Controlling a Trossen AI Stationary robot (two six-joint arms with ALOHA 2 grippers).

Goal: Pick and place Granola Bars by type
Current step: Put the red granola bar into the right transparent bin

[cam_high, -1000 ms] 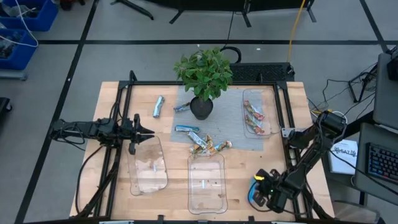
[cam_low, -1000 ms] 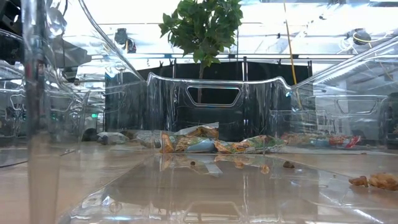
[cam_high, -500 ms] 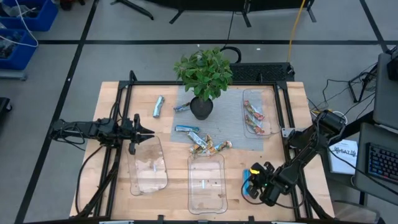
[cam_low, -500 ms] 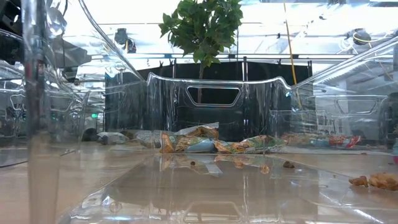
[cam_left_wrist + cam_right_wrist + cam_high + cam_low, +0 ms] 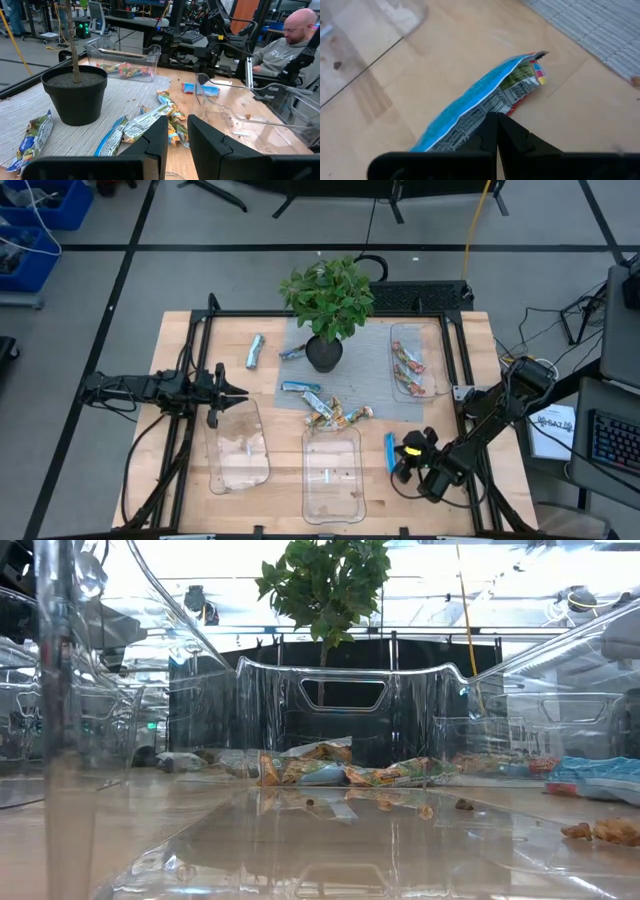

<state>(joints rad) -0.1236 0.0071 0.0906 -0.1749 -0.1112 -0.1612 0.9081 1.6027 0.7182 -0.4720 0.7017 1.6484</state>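
Observation:
My right gripper [image 5: 398, 457] is shut on a blue-wrapped granola bar [image 5: 389, 450] low over the wood, just right of the middle clear tray [image 5: 332, 472]. The bar also shows in the right wrist view [image 5: 485, 95] and the low view [image 5: 600, 772]. My left gripper [image 5: 236, 393] waits open and empty at the left tray's far end [image 5: 238, 442]. Several bars lie in a heap [image 5: 332, 413] on the grey mat. Single bars lie on the table at the far left [image 5: 255, 351] and beside the pot [image 5: 292, 352]. My right gripper pinches the blue bar between its two shut fingers at one long edge [image 5: 490, 111], on its white printed side. The fingers come from the table's right, slanting down, and lie across the bar. The bar lies about level; whether it touches the wood I cannot tell.
A potted plant [image 5: 325, 352] stands on the mat [image 5: 385, 405] at the far middle. A clear tray [image 5: 412, 360] at the far right holds several red-wrapped bars. Black frame rails run along the table's left and right sides. A person sits beyond the table in the left wrist view [image 5: 292, 45].
My right gripper has gone from the table's near right corner toward the left and far edges, to beside the middle tray. It has stayed shut and carried the blue bar with it. The bar has come into the low view at the right.

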